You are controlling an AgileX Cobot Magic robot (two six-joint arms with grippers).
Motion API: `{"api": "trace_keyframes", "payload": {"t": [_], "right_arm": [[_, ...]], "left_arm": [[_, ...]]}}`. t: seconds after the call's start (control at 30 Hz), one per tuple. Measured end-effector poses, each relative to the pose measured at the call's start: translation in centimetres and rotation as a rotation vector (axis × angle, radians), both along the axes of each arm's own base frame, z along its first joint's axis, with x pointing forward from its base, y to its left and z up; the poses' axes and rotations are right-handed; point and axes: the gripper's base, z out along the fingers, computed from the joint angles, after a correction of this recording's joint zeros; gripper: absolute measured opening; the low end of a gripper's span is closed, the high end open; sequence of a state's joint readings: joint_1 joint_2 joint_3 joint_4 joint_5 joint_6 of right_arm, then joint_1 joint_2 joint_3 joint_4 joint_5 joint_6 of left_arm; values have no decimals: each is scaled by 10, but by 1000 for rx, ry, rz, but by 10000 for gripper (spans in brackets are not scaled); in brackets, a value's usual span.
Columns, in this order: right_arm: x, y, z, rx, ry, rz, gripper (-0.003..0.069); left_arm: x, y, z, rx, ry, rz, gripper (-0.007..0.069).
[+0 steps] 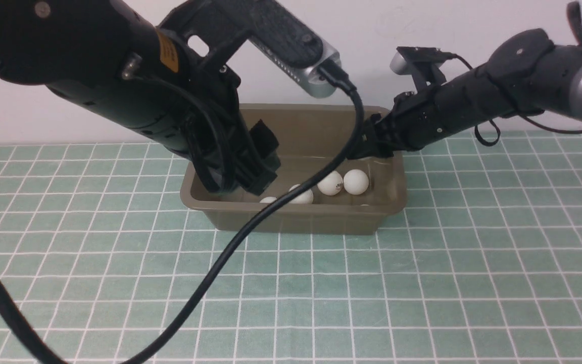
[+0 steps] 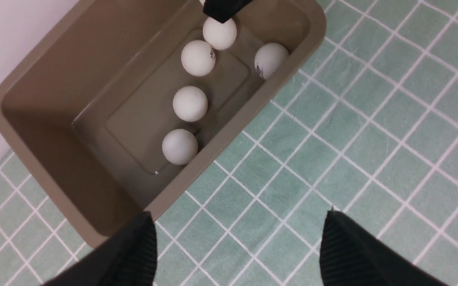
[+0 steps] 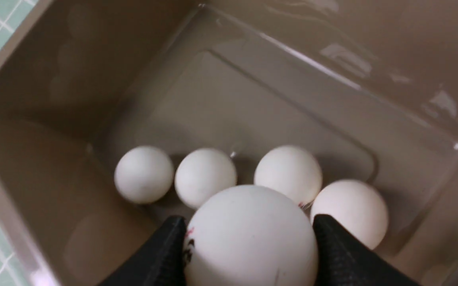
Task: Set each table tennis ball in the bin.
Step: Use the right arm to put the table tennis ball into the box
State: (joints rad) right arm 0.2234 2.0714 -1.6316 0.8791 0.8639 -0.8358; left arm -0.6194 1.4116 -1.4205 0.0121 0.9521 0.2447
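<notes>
The right gripper (image 3: pixel 249 246) is gripping a ball (image 3: pixel 249 234) above five balls (image 3: pixel 203 176) lying in the bin (image 1: pixel 291 220), while the left gripper (image 2: pixel 237 242), jaws spread and empty, is hanging over the bin's rim.

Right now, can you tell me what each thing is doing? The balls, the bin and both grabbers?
Bin: upright on the mat, balls inside.
Loose balls: five lying on the bin's floor in the left wrist view.
Held ball: pinched in the right gripper, above the bin's floor.
Right gripper: shut on the held ball, inside the bin.
Left gripper: open, empty, over the bin's edge.
</notes>
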Motion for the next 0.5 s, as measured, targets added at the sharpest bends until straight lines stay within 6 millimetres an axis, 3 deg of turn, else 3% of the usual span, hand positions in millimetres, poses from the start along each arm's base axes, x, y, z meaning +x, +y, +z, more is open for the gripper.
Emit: {"api": "trace_keyframes", "payload": {"t": [0.07, 0.17, 0.33, 0.4, 0.5], "right_arm": [[5, 1, -2, 0, -9, -8, 363], [9, 0, 0, -1, -37, -30, 434], [12, -1, 3, -2, -60, -47, 605], [11, -1, 9, -1, -74, -49, 614], [9, -2, 16, -6, -94, -46, 611]], "left_arm": [[2, 2, 1, -21, -6, 36, 492], [11, 12, 2, -52, -11, 128, 492], [36, 56, 3, -47, -49, 327, 492], [49, 77, 2, -50, -70, 396, 492], [58, 91, -2, -37, -71, 418, 492]]}}
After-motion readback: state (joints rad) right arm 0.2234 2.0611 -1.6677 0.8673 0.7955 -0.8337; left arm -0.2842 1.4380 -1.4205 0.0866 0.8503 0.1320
